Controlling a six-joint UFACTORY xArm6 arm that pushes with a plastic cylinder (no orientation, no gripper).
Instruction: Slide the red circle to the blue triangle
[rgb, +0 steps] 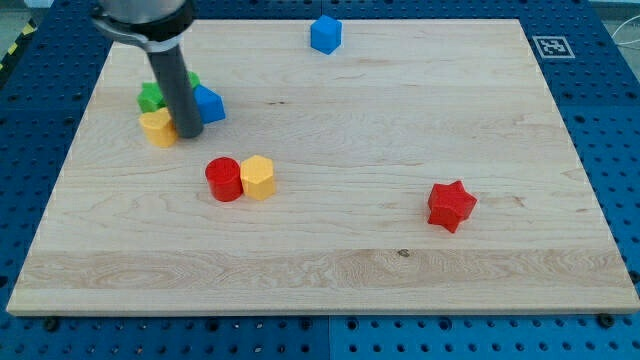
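The red circle (224, 179) is found left of centre on the worktop (400, 270), touching a yellow block (258, 177). The blue triangle (209, 104) lies at upper left, beside my tip (189, 135). No pincer is fitted.

A pale wooden board (400, 270) with fine lengthwise grain fills most of the view, lit evenly with no hard shadows. Around it on every side lies a blue metal table (610, 130) drilled with a regular grid of small holes. At about one o'clock, a black-and-white square marker (551, 46) sits just off the board's corner. At eleven o'clock, a strip of yellow-and-black tape (12, 52) crosses the table's edge.
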